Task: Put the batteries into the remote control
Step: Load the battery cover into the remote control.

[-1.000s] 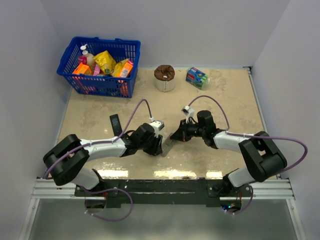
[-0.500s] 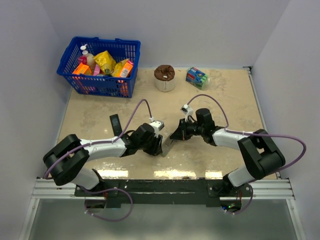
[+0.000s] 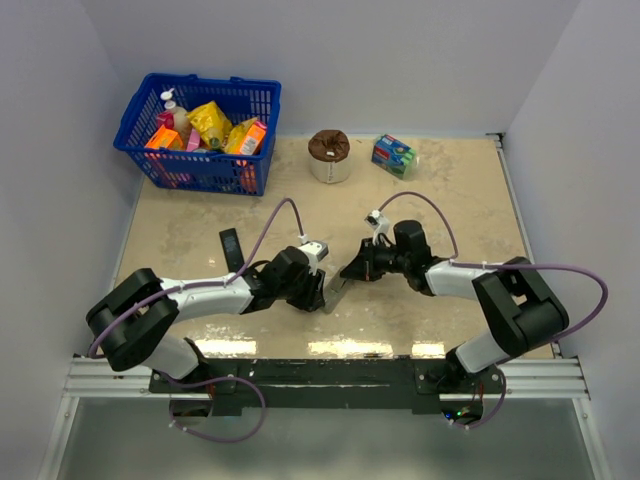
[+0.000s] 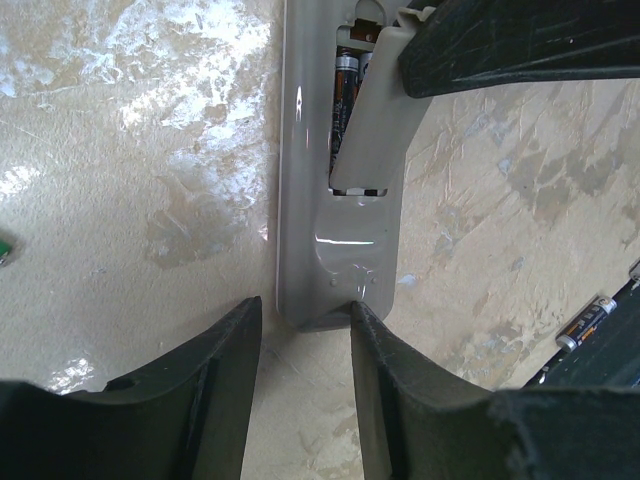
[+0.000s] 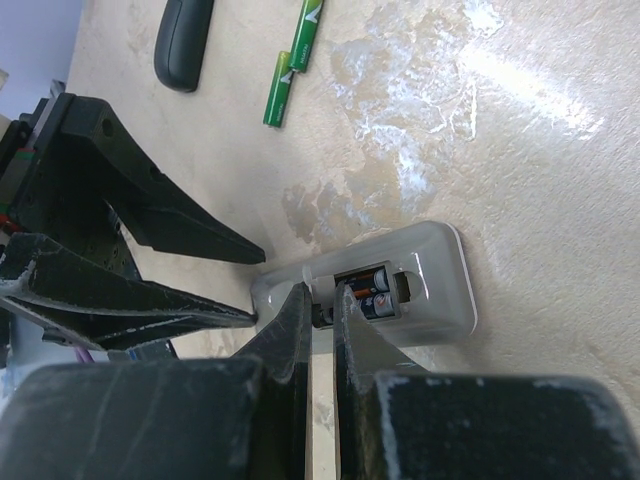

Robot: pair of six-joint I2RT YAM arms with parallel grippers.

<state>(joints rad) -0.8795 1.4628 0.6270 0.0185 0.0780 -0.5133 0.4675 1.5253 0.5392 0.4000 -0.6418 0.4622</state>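
**Remote back-up, bay open, near the tabletop's near edge**

Black remote point(image 3: 230, 248) lies to the left, well apart. Left gripper point(image 4: 303, 303) is part-spread, its tips flanking the remote control point(image 4: 335, 250) end; grip cannot be told. The long axis runs gripper to gripper, with the batteries point(image 4: 343, 80) seated in the bay. Right gripper point(image 5: 318, 300) pinches the tilted cover point(image 4: 368, 130). Bare tabletop point(image 3: 450, 190) lies toward the near edge. Remote unmoved since a second ago.

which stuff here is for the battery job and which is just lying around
For the job: remote control, batteries in its compartment, battery cover, spare battery.
Lying about: black remote, green sticks, blue basket, brown-topped roll, green-blue packet.
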